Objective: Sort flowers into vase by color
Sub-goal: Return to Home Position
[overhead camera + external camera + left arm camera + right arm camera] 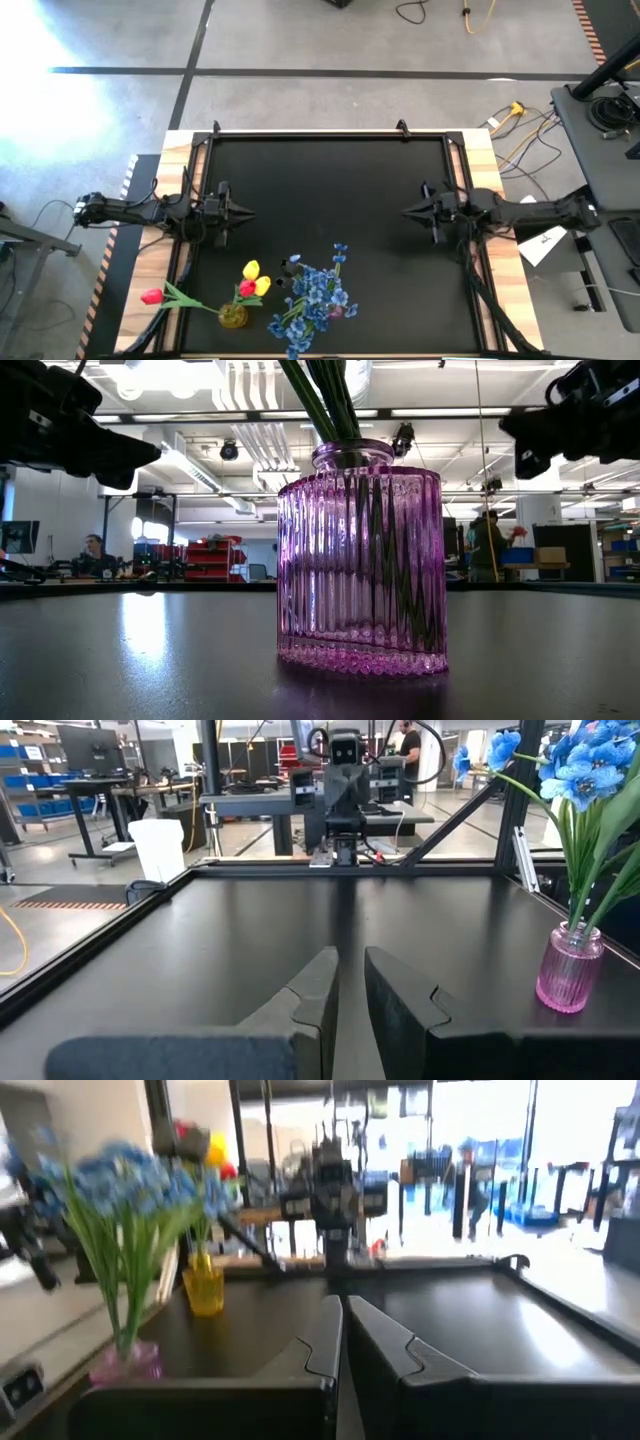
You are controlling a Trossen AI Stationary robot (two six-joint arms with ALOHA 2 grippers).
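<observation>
A: The ribbed pink glass vase (361,560) fills the low view, but its green stems (322,400) get cut off at the top edge, so no blossoms show there.

B: Yeah, and from above the small yellow glass vase (233,316) is easy to make out; the blue sprays (312,296) hide the pink one.

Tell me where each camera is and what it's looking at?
High view: above, looking straight down at the black table, both arms, the yellow vase and blue flowers.
Low view: at tabletop height, facing the pink vase; arms overhead.
Left wrist view: on the left arm, past its own fingers, facing the right arm.
Right wrist view: on the right arm, past its fingers, facing the left arm.
Both wrist views share the blue flowers.
</observation>
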